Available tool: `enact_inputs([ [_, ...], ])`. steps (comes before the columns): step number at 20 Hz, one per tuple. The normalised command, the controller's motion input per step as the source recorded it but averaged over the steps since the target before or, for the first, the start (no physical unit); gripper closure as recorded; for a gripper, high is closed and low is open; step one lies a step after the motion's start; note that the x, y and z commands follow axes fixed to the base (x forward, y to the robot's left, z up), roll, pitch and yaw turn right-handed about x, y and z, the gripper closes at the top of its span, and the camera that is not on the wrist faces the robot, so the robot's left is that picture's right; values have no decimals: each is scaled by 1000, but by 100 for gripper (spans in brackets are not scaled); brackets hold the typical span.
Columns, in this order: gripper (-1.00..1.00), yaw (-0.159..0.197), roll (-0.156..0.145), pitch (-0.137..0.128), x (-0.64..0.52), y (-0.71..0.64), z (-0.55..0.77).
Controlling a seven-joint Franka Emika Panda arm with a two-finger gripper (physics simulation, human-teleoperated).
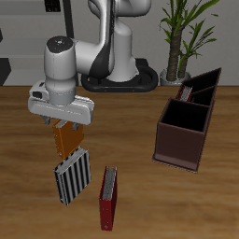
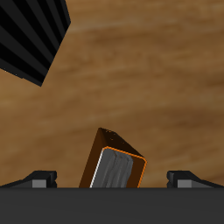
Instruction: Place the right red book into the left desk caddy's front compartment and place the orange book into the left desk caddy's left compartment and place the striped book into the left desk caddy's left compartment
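The orange book (image 1: pixel 68 142) stands tilted on the table with its pale page edge up, and it also shows in the wrist view (image 2: pixel 114 164). My gripper (image 1: pixel 66 127) is open, with its fingers (image 2: pixel 42 178) spread to either side of the book's upper end and not touching it. The striped book (image 1: pixel 73 177) lies just in front of it, nearer the table's front edge, and its corner shows in the wrist view (image 2: pixel 33 35). The near-black left desk caddy (image 1: pixel 207 82) stands far back. A small bright-red book (image 1: pixel 185 93) sits behind its front compartment.
The dark reddish-brown box (image 1: pixel 183 138) in front is part of the near-black caddy. A longer, darker red book (image 1: pixel 109 198) stands on edge beside the striped book near the front edge. A potted plant (image 1: pixel 177 56) is at the back.
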Motion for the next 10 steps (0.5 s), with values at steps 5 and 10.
enact_inputs([
  [5, 100, -71, -14, 0, -114, -148, -209],
  [10, 100, 2, -1, 16, -31, -26, -8],
])
